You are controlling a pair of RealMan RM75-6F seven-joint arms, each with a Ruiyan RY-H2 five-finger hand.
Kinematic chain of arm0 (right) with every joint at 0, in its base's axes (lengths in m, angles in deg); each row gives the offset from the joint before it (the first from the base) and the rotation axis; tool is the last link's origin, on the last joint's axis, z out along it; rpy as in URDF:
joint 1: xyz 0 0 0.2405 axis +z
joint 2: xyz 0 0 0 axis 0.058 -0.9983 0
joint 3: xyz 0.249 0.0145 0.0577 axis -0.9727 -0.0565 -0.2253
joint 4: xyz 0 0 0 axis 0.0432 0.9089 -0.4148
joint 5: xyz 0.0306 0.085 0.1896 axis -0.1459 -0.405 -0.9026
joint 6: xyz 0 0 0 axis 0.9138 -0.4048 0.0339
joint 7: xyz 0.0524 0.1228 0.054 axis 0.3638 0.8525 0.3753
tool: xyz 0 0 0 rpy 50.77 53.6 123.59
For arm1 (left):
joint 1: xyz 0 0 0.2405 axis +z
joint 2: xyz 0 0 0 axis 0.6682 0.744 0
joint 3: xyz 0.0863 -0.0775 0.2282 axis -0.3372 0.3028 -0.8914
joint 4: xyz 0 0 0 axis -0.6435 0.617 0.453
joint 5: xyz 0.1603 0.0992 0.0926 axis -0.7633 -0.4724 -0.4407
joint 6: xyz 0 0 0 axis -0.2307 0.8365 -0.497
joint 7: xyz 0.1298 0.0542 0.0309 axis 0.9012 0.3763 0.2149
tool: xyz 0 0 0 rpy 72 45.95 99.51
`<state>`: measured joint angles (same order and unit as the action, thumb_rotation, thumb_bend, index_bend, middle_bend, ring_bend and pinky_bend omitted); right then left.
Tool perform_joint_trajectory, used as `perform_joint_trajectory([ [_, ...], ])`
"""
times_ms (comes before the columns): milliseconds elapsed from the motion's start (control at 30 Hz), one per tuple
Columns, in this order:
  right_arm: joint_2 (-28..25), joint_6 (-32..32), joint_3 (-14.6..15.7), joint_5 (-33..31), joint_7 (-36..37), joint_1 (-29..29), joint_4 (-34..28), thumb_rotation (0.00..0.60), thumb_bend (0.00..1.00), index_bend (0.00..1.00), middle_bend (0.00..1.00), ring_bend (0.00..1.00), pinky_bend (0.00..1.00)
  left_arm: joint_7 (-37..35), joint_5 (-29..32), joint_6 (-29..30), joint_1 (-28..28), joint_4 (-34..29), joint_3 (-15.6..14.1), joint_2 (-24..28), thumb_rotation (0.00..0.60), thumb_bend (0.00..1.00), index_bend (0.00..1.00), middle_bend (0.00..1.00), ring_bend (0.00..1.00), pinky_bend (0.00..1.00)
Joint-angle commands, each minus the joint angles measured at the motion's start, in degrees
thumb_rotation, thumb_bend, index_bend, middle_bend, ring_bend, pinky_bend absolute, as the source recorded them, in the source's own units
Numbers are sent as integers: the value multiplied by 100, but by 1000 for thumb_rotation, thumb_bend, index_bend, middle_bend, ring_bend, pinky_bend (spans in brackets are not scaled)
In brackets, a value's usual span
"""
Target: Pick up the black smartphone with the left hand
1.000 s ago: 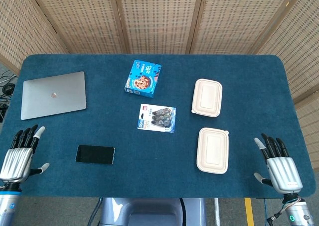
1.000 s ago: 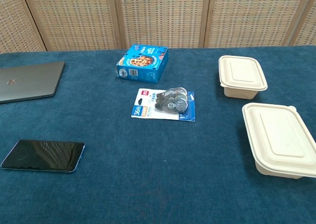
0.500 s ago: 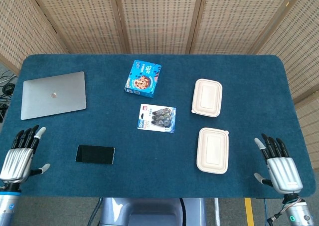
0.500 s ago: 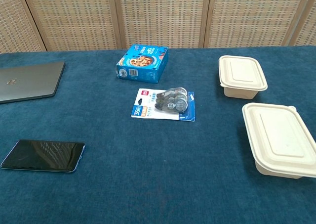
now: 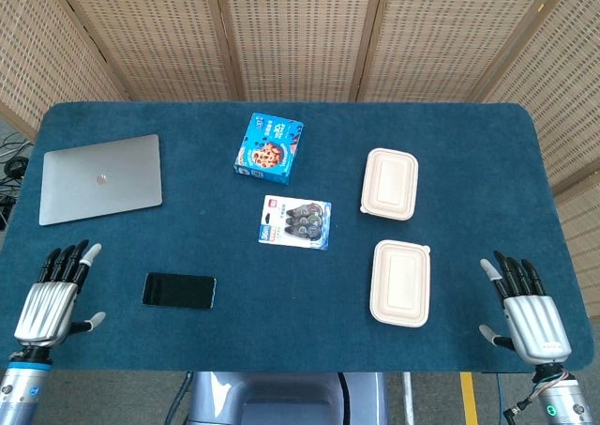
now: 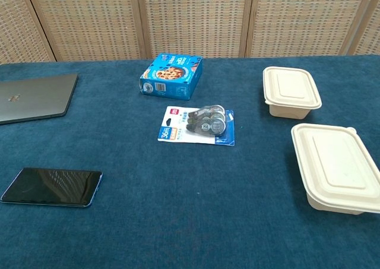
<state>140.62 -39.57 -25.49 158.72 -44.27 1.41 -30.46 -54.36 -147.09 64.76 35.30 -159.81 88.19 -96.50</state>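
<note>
The black smartphone (image 5: 179,291) lies flat, screen up, near the table's front left edge; the chest view shows the smartphone (image 6: 52,186) at the lower left. My left hand (image 5: 54,296) hovers open, fingers spread, a short way to the left of the phone, touching nothing. My right hand (image 5: 527,311) is open at the front right corner, away from everything. Neither hand appears in the chest view.
A closed grey laptop (image 5: 101,177) lies behind the phone at the left. A blue snack box (image 5: 269,147) and a blister pack (image 5: 295,221) sit mid-table. Two beige lidded containers (image 5: 389,183) (image 5: 401,282) stand on the right of the blue table (image 5: 234,331).
My left hand has shifted a little to the right, toward the phone, and slightly nearer the front edge. The right hand and all objects stay put.
</note>
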Motion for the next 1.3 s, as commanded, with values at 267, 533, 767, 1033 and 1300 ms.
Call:
perform_joint_trajectory([
  [267, -33, -11, -16, 2, 133, 4, 12, 600, 53, 11, 0, 0, 0, 473, 6, -412, -207, 310, -90, -616, 600, 316, 61, 0, 0, 0],
  [533, -42, 12, -25, -9, 184, 20, 27, 600, 53, 11, 0, 0, 0, 725, 230, -893, -399, 751, -135, -1236, 600, 343, 70, 0, 0, 0],
  [767, -33, 33, -35, -36, 193, 32, 39, 600, 53, 11, 0, 0, 0, 949, 415, -1138, -541, 1026, -98, -1644, 600, 342, 75, 0, 0, 0],
  [1033, -38, 13, -44, -38, 230, 28, 44, 600, 53, 11, 0, 0, 0, 1245, 704, -1381, -773, 1182, 76, -2013, 600, 346, 100, 0, 0, 0],
  [1300, -50, 14, -60, -65, 285, 31, 62, 600, 53, 11, 0, 0, 0, 1382, 829, -1439, -888, 1176, 132, -2148, 600, 348, 119, 0, 0, 0],
])
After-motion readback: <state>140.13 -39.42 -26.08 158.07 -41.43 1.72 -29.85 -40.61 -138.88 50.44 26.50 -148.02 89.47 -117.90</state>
